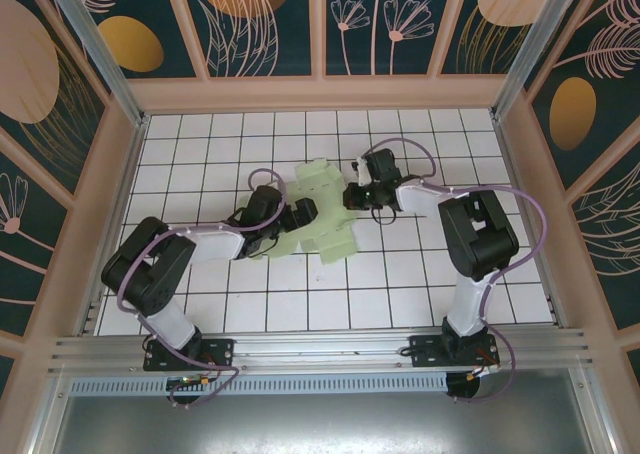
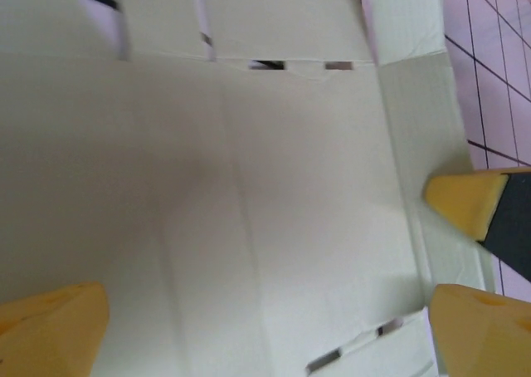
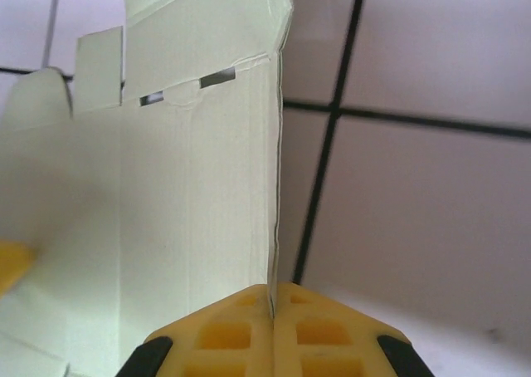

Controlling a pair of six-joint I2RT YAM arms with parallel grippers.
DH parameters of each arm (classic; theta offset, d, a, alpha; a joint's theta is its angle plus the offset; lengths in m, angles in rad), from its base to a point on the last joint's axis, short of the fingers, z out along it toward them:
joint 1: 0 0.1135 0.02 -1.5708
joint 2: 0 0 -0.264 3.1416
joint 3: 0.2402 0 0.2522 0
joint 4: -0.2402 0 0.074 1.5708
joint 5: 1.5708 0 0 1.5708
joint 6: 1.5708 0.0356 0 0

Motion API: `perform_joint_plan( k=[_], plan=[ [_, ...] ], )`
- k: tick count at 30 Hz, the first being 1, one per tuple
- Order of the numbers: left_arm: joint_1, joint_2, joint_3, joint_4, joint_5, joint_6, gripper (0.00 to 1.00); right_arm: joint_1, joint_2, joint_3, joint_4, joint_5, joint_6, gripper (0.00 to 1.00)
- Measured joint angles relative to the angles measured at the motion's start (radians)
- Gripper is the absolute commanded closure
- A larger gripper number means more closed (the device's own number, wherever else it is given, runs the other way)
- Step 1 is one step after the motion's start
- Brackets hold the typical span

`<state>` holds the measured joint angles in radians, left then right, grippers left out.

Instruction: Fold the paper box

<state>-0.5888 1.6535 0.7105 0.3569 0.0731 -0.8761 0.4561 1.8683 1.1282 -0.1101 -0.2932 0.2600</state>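
Top external view: the box (image 1: 325, 214) lies on the tiled surface (image 1: 430, 274) near the middle, a pale green sheet with flaps spread out, between my two arms. My left fingers (image 1: 298, 218) sit over its middle and my right fingers (image 1: 352, 195) meet its right edge.

Left wrist view: my left fingers are spread wide and released, one yellow tip at each lower corner, with the box's (image 2: 249, 186) flat panel under the gap between them. I cannot tell if the tips touch the card. At the panel's right edge a side flap stands up, and the yellow tip of my right fingers (image 2: 465, 201) is on that flap.

Right wrist view: my right fingers (image 3: 272, 304) are clenched on the box's (image 3: 191, 186) upright flap, its thin edge running straight down into the seam between the two yellow pads. Small tabs and slots show along the fold at the flap's far end.
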Motion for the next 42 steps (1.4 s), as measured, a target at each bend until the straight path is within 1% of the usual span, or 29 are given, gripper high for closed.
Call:
perform_joint_plan(
  k=[4,8,12,15,20,23,27,30,33,36,38,40,42],
  plan=[
    [0.011,-0.086,-0.015,-0.061,-0.078,0.007,0.01,0.026,0.014,0.082,-0.101,0.18,-0.043,1.0],
    [0.063,-0.165,-0.085,-0.066,-0.121,0.006,0.01,0.079,0.069,0.187,-0.217,0.385,-0.073,1.0],
    [0.111,-0.18,-0.133,-0.075,-0.142,0.006,0.01,0.138,0.164,0.307,-0.336,0.597,-0.089,1.0],
    [0.119,-0.18,-0.142,-0.084,-0.147,0.007,0.01,0.171,0.241,0.388,-0.408,0.734,-0.098,1.0],
    [0.12,-0.18,-0.142,-0.084,-0.15,0.008,0.01,0.213,0.3,0.449,-0.472,0.896,-0.111,1.0],
    [0.12,-0.18,-0.145,-0.083,-0.151,0.008,0.01,0.235,0.322,0.481,-0.497,0.959,-0.126,1.0],
    [0.124,-0.18,-0.153,-0.08,-0.151,0.009,0.01,0.246,0.327,0.489,-0.5,0.975,-0.13,1.0],
    [0.124,-0.18,-0.154,-0.077,-0.15,0.011,0.01,0.236,0.316,0.471,-0.485,0.933,-0.128,1.0],
    [0.124,-0.179,-0.154,-0.072,-0.149,0.012,0.01,0.204,0.278,0.428,-0.457,0.822,-0.121,1.0],
    [0.124,-0.178,-0.154,-0.068,-0.141,0.015,0.01,0.151,0.231,0.395,-0.429,0.684,-0.106,1.0],
    [0.124,-0.175,-0.154,-0.068,-0.135,0.015,0.01,0.122,0.213,0.39,-0.418,0.622,-0.097,1.0],
    [0.124,-0.172,-0.154,-0.068,-0.134,0.016,0.01,0.112,0.21,0.39,-0.41,0.618,-0.094,1.0],
    [0.124,-0.172,-0.154,-0.068,-0.134,0.017,0.01,0.124,0.212,0.392,-0.419,0.658,-0.095,1.0]
  ],
)
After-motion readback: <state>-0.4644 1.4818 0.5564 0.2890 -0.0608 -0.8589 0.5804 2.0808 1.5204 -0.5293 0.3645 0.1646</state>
